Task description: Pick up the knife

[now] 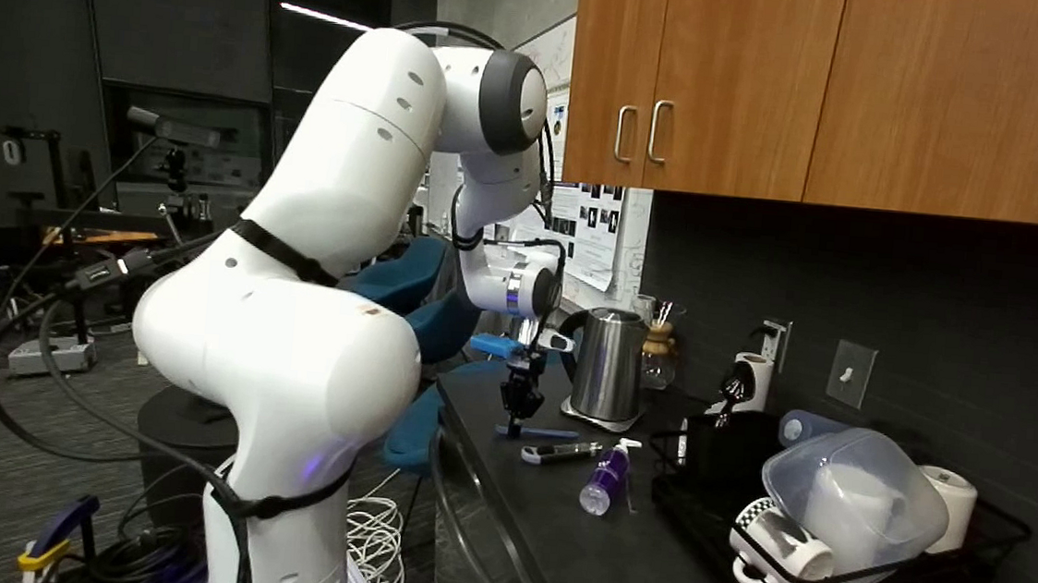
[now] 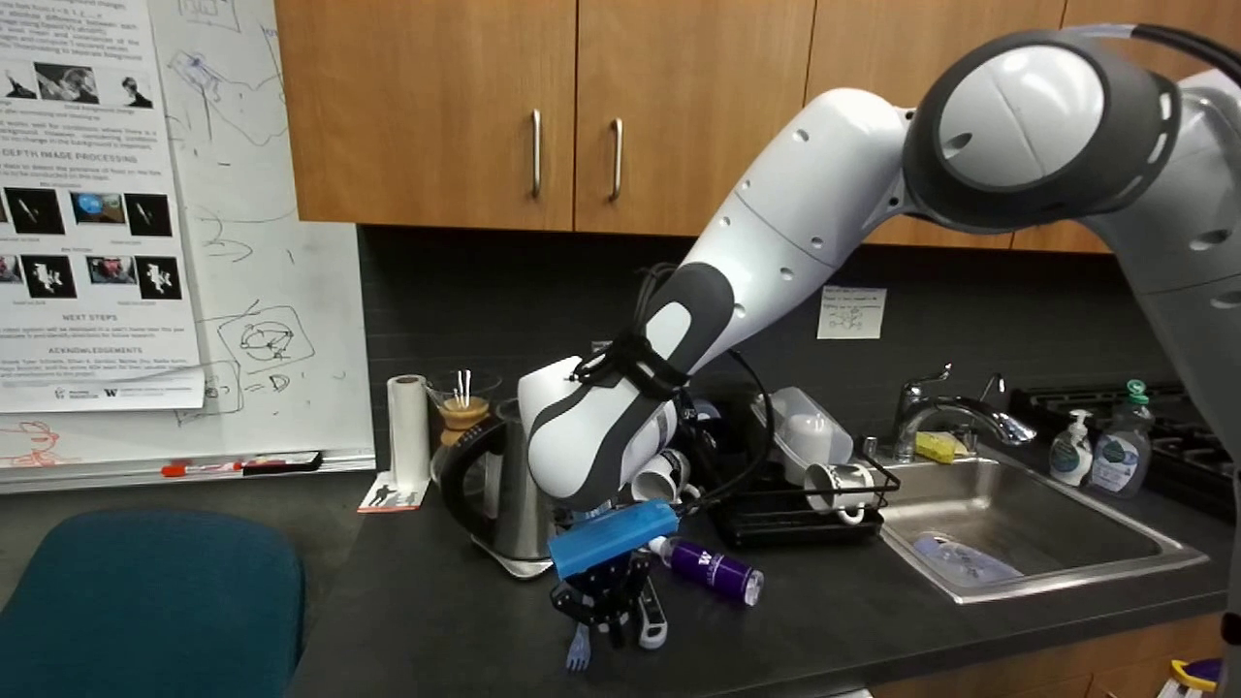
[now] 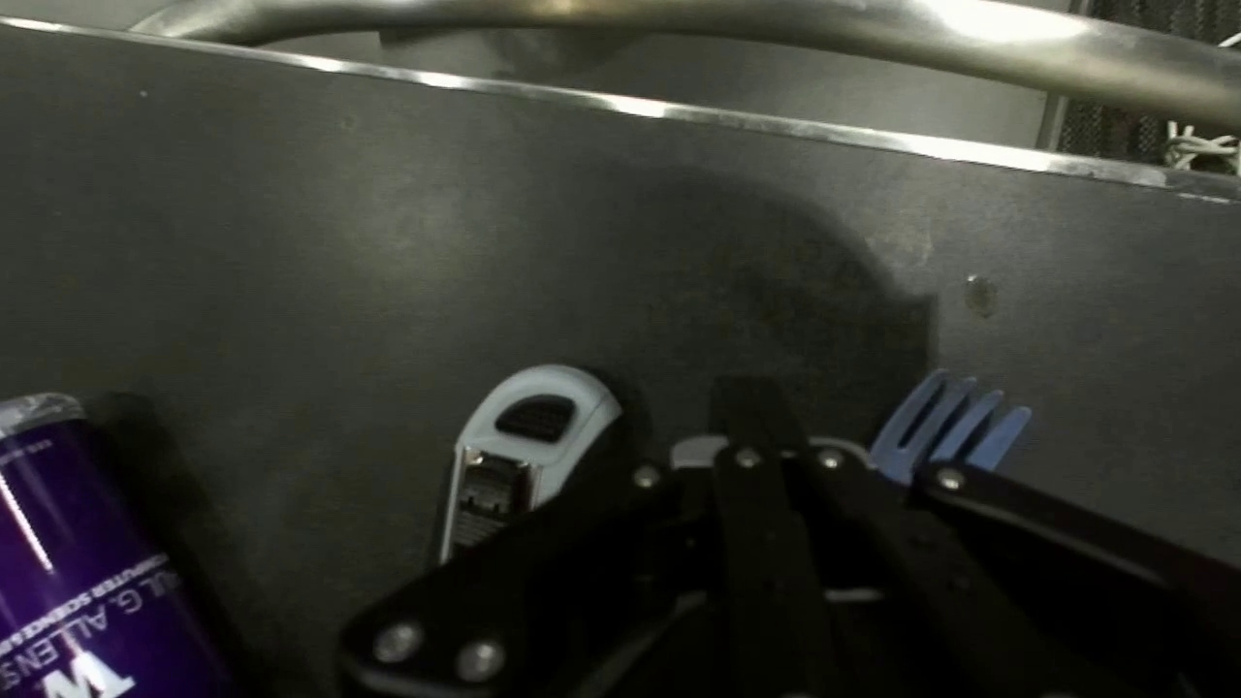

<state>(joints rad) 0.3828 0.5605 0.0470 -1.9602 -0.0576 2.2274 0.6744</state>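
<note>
Wooden cupboards hang over a dark grey table, where a purple bottle lies on its side. Well apart from the bottle, the white arm stands tall, leans over, bends at its highest joint and slopes down to end above the table near the bottle, its black fingers pointing downward. Just above them sits a bright blue block. From the wrist view the fingers look drawn together into one dark column; whether they touch anything I cannot tell.

Near the bottle lies a hand tool, grey and black with a dark oval in one end; I cannot tell whether it is a knife. Beyond that tool from the bottle, just beside the fingers, the fork lies flat on the table. It is slim and blue, with four tines at the end farther from the bottle. Its handle is hidden in the wrist view, but in an exterior view it shows as a thin, straight purple-blue strip. Beside the bottle, on the side away from the fork, stands a black dish rack
</note>
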